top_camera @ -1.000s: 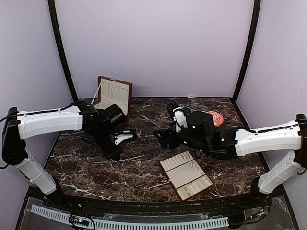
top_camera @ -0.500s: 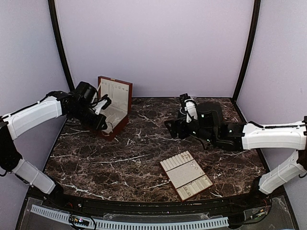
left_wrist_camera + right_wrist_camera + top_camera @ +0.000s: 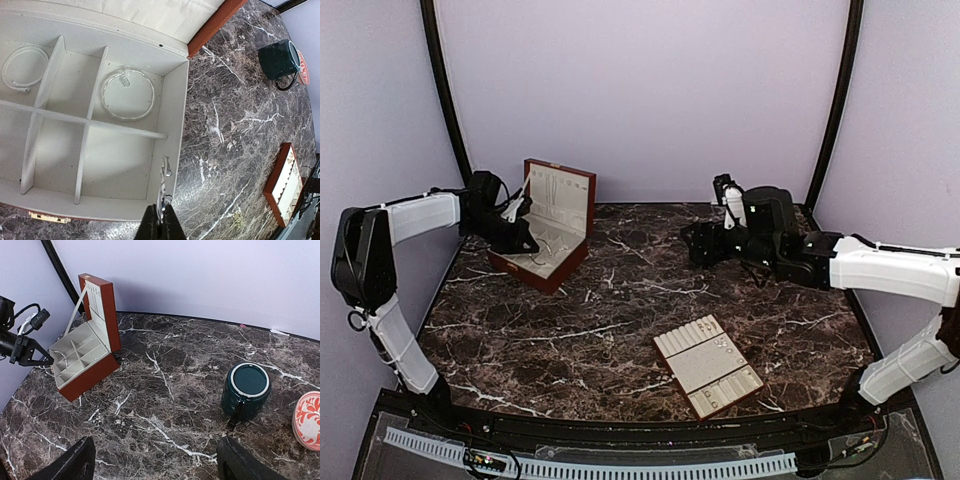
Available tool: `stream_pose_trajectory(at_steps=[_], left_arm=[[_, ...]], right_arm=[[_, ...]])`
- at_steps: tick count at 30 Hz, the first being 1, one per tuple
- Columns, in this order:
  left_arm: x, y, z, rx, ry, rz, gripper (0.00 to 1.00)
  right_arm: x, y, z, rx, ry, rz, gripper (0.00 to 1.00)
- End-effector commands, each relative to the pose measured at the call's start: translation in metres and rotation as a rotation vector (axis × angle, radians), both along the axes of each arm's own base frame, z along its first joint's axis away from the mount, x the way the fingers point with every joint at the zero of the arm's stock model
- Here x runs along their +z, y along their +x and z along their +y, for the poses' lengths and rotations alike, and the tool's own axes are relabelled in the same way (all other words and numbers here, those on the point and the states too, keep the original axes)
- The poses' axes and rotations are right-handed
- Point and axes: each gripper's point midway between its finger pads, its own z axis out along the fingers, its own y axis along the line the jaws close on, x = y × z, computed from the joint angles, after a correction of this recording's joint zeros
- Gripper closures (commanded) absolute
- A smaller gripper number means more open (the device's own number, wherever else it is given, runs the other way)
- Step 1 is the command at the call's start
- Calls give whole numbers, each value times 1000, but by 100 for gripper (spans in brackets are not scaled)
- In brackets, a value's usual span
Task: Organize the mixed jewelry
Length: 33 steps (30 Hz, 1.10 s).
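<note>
Currently left end effector (image 3: 161, 227) clenched on thin silvery jewelry piece (image 3: 164, 189) over wall of red-brown wooden box (image 3: 172, 115); we risk dropping it outside.

Left claw (image 3: 161, 222) closed, right claw (image 3: 157, 462) wide

Silvery piece (image 3: 164, 187), perhaps chain, in claw (image 3: 161, 226)

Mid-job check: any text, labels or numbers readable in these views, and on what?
No text can be read.
Small tag on the bangle in the wooden box: too small to read.
Red-and-white dish: pattern only, no lettering.
</note>
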Motion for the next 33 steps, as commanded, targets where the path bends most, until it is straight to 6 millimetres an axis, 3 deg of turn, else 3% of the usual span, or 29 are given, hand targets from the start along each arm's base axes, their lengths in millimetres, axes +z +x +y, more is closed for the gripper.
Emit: stream_pose_trajectory(at_steps=[1,16,22,31,33], left_arm=[[2,8,-5,-50,-9,2,100],[-56,13,7,-65,90,107,98],[-65,19,12,-68,126,110,80],[-38,26,26,-52,223,4,39],[-28,25,19,-81,217,-39,34]], right_arm=[[5,10,0,-6,29,22,16],[2,12,-1,-5,56,51,16],[1,10,-3,-6,57,54,16],[6,9,-4,-6,78,48,16],[7,9,-4,-7,73,47,16]])
